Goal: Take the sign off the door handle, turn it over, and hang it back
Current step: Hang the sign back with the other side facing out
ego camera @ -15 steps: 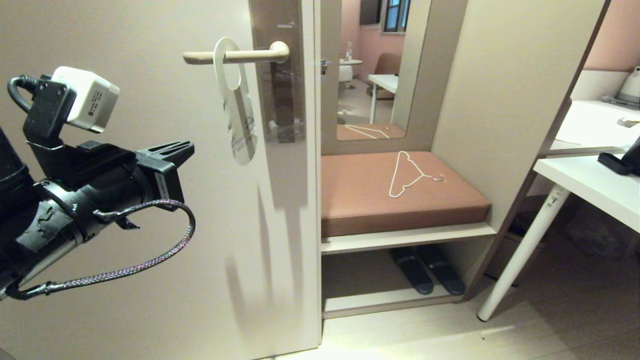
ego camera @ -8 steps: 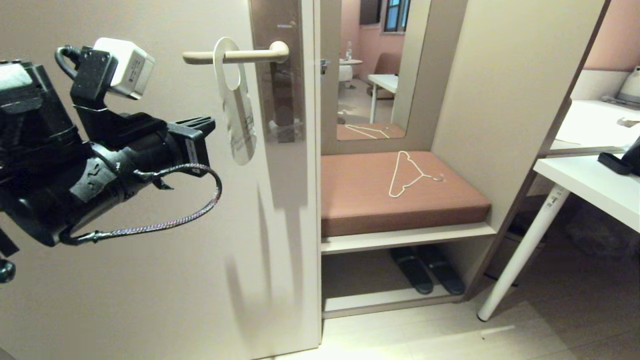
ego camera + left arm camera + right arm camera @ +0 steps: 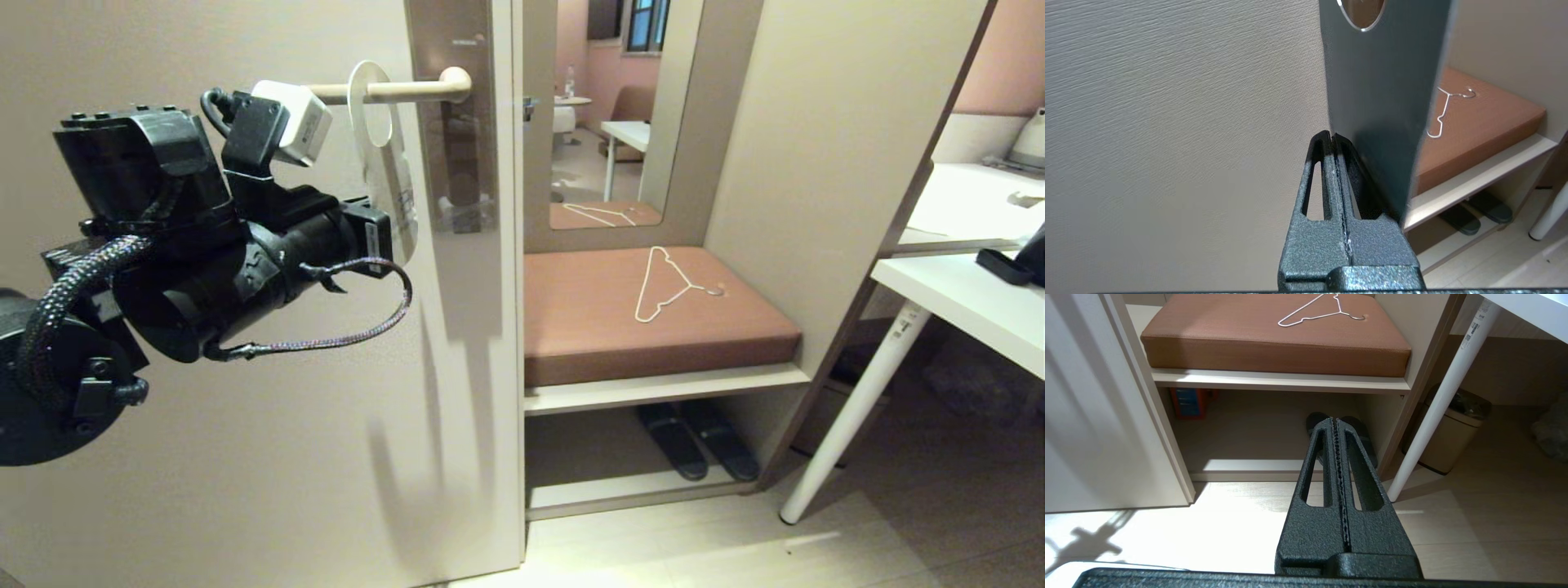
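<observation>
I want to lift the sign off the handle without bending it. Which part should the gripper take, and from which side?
Probably the sign's lower flat half, below the hole, pinched across its two faces from its free edge on the robot's left. It hangs edge-on from the door handle; the shut left gripper would need to open first.

Beige door [image 3: 245, 490], brown bench cushion [image 3: 620, 327] (wire hanger [image 3: 665, 286] atop); white desk [image 3: 963, 310], pale floor [image 3: 694, 555]

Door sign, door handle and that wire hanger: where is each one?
sign [image 3: 390, 175]: head view, white face below its hole.
door handle [image 3: 412, 88]: head view, middle of the lever.
wire hanger [image 3: 658, 287]: head view, its triangular frame.
</observation>
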Tool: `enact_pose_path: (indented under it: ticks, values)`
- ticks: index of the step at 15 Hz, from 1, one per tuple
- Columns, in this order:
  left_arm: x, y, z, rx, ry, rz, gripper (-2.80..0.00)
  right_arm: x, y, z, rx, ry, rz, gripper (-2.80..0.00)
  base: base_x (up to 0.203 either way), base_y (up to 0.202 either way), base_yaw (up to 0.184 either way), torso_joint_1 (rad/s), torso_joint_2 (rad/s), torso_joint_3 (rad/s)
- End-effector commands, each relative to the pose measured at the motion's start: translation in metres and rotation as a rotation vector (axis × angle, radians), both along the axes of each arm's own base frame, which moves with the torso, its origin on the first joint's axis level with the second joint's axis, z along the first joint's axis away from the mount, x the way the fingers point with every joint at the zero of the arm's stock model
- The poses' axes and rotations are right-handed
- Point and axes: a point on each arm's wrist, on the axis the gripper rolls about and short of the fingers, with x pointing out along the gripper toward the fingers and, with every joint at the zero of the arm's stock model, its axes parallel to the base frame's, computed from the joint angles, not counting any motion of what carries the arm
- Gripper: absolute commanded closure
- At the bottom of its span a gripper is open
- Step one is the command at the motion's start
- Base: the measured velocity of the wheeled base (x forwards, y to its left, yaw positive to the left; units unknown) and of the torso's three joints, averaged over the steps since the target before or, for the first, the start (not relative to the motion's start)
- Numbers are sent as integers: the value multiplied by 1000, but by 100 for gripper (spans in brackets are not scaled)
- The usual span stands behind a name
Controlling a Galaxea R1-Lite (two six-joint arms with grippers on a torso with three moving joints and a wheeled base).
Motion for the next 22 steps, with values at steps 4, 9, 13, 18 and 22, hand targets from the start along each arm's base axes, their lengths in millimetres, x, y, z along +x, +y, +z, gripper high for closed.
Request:
enact_pose_path:
  ticks: [4, 9, 13, 18, 22]
  values:
    - [14, -15, 2, -14, -35, -23, 0, 0, 0, 0, 0, 1, 2, 0, 0, 0, 0, 0, 0, 0]
    - [6, -32, 4, -17, -43, -74, 0, 0, 0, 0, 0, 1, 1, 0, 0, 0, 0, 0, 0, 0]
    - [7, -40, 16, -35, -82, -92, 0, 0, 0, 0, 0, 1, 1, 0, 0, 0, 0, 0, 0, 0]
    - [9, -66, 24, -54, -110, -148, 0, 0, 0, 0, 0, 1, 1, 0, 0, 0, 0, 0, 0, 0]
    - [13, -72, 15, -43, -89, -156, 0, 0, 0, 0, 0, 1, 1, 0, 0, 0, 0, 0, 0, 0]
